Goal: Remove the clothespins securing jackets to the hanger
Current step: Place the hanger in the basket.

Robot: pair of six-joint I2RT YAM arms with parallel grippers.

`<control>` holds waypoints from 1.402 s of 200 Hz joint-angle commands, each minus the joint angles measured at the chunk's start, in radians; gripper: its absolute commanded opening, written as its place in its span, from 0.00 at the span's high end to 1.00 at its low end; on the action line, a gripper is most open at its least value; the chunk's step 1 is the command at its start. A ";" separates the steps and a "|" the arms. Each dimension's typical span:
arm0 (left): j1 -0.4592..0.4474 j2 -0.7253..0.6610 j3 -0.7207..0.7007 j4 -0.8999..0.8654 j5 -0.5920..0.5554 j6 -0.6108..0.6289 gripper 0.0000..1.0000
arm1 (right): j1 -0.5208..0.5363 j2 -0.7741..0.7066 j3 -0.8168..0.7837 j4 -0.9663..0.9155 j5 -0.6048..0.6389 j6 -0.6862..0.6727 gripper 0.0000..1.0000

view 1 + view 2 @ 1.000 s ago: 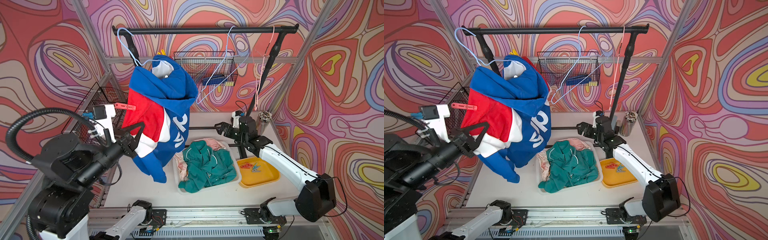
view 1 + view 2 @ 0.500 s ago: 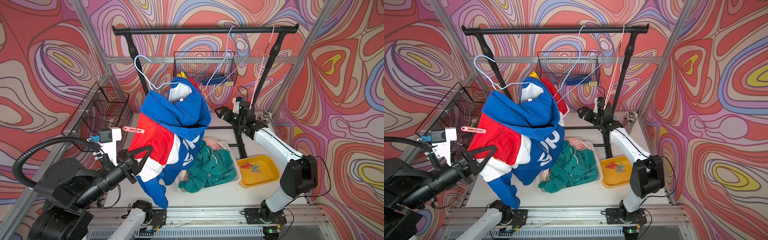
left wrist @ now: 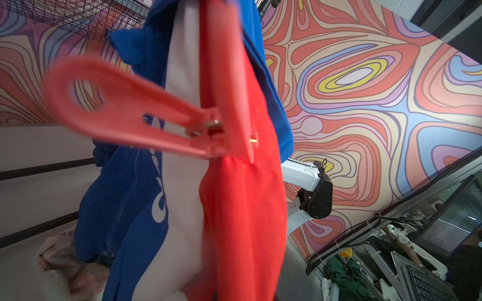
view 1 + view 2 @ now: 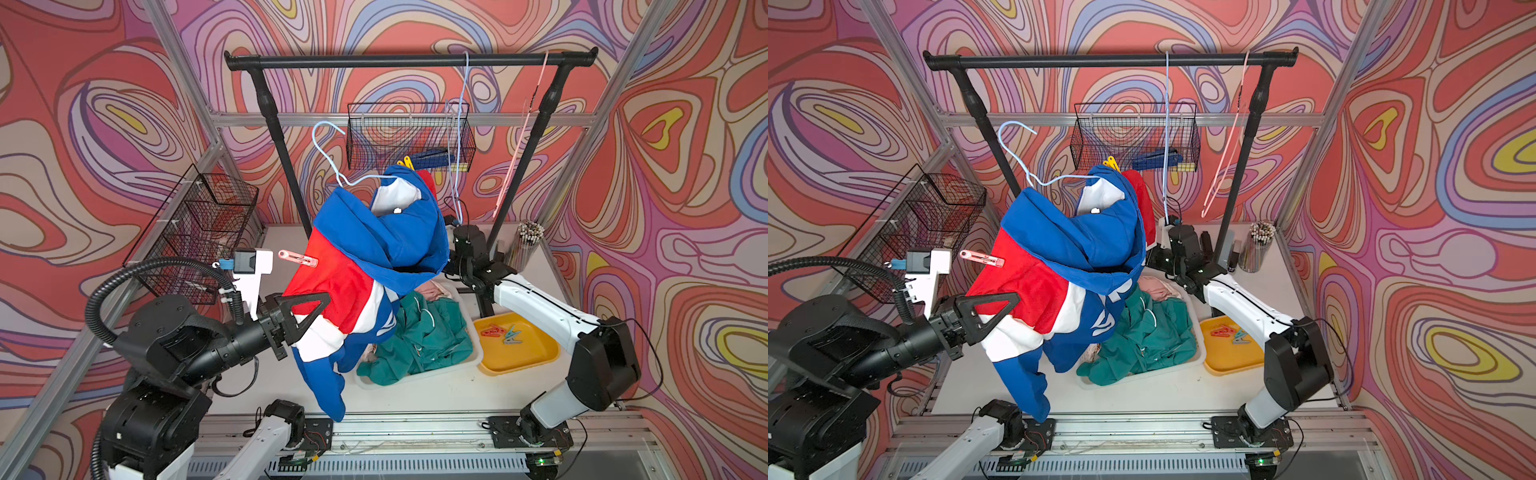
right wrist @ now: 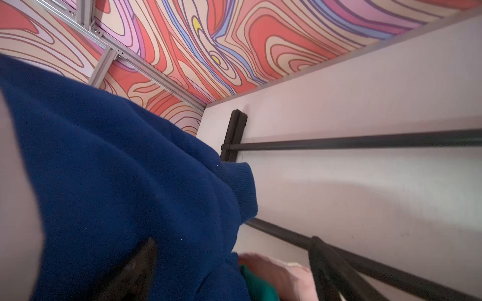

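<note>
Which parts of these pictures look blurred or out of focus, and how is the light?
Left wrist view: the red-orange clothespin is soft at its ring end, sharper near the spring. Right wrist view: the blue jacket is very near, its pale edge smeared. Both top views: sharp and evenly lit, down to the yellow tray.

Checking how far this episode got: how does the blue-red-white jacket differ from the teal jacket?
The blue-red-white jacket hangs in the air on a light-blue hanger; the teal jacket lies crumpled in the white tray. The blue-red-white jacket carries a red-orange clothespin and a yellow clothespin; none shows on the teal jacket. The left gripper clamps the blue-red-white jacket; nothing holds the teal jacket. Neither hangs from the rail.
</note>
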 commanded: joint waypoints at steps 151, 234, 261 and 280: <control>-0.375 0.145 -0.493 0.558 -0.150 0.202 1.00 | -0.032 -0.488 -0.326 -0.280 0.360 0.018 0.04; -0.461 0.242 -0.718 0.819 -0.397 0.432 1.00 | -0.291 -0.594 -0.390 -0.421 0.263 0.024 0.02; -0.464 0.218 -0.741 0.788 -0.458 0.479 1.00 | -0.339 -0.578 -0.380 -0.441 0.254 0.015 0.02; -0.467 0.156 -0.772 0.767 -0.480 0.501 1.00 | -0.357 -0.586 -0.370 -0.434 0.261 0.005 0.02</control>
